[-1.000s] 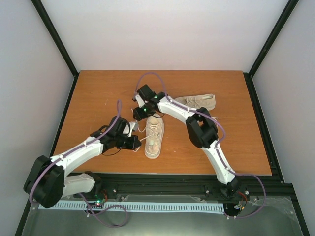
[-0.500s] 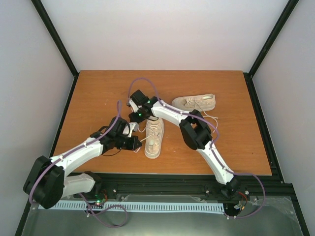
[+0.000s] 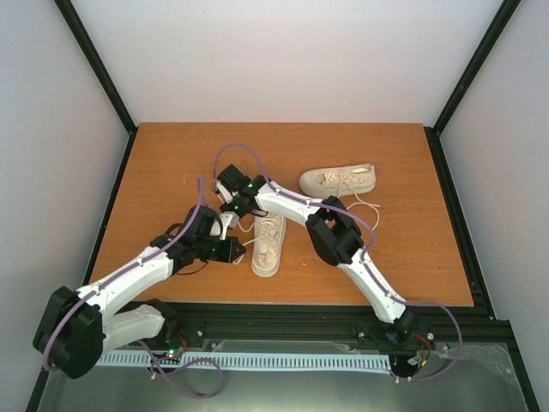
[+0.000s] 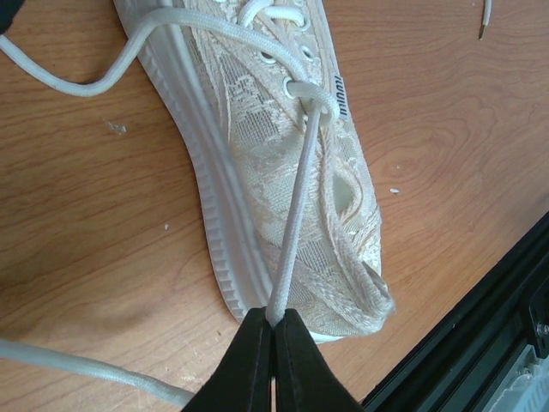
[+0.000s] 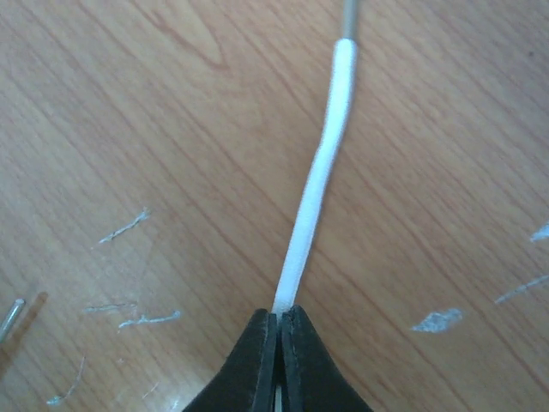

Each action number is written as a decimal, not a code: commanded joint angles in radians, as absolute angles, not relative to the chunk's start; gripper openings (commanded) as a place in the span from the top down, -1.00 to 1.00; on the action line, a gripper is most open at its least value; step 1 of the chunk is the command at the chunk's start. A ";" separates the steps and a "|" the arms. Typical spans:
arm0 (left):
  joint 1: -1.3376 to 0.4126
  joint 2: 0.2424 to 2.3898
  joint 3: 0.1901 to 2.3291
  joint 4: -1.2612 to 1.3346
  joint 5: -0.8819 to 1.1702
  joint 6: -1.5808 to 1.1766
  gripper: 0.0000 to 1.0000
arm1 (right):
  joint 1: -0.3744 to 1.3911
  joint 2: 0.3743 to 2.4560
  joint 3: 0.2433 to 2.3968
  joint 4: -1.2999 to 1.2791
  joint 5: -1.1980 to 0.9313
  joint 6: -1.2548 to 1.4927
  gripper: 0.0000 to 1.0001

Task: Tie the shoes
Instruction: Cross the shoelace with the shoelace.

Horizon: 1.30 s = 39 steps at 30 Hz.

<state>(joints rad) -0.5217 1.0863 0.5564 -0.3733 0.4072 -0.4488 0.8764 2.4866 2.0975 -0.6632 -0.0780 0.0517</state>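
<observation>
Two cream shoes lie on the wooden table. The near shoe [image 3: 268,245] points away from me; the far shoe [image 3: 339,179] lies sideways behind it. My left gripper [image 3: 240,251] sits at the near shoe's left side. It [image 4: 274,319] is shut on a white lace [image 4: 296,215] that runs taut from an upper eyelet of the near shoe [image 4: 249,112]. My right gripper [image 3: 226,212] hovers low over the table, left of that shoe's toe. It [image 5: 279,316] is shut on the end of another white lace [image 5: 322,163], which lies flat on the wood.
The far shoe's loose laces [image 3: 369,206] trail toward the right arm. A slack lace [image 4: 60,81] curves over the wood left of the near shoe. The black front rail [image 4: 480,318] runs close behind its heel. White walls enclose the table [image 3: 171,163].
The right arm swung left, off the near shoe's toe and down to the table, and its jaws closed on the lace end. The left gripper kept its grip, barely shifting.
</observation>
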 commanded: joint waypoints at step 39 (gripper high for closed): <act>-0.517 1.230 0.701 -0.198 0.458 -0.265 0.97 | 0.632 2.017 1.710 -0.494 -0.643 0.419 0.02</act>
